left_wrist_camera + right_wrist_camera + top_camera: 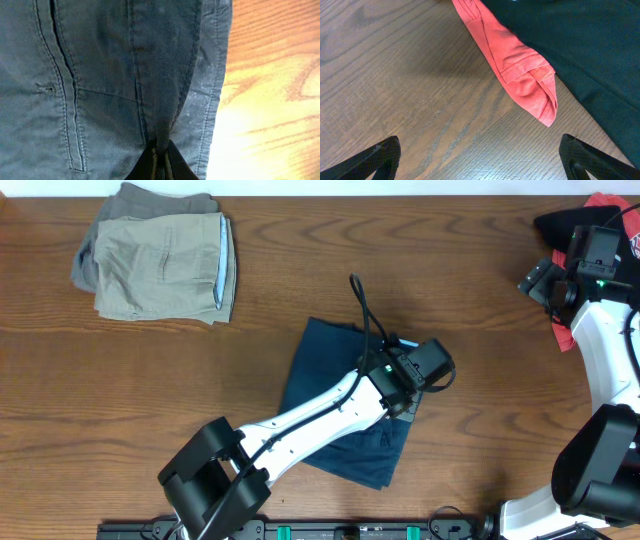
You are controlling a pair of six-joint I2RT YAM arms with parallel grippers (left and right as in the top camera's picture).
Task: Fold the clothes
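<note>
Left end effector (161, 164) pinched shut on a ridge of navy shorts (325, 370), lying mid table (300, 240), prob. to pull that edge over for next fold. Right end effector (480, 157) wide open, empty, hovering by red cloth (520, 75), out of the way.

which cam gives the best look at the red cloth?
Right wrist: the red cloth lies folded on the table, close and unobstructed, next to a black garment. Overhead shows only red slivers at the right edge, behind the right arm. Left wrist shows none of it, just navy shorts.
</note>
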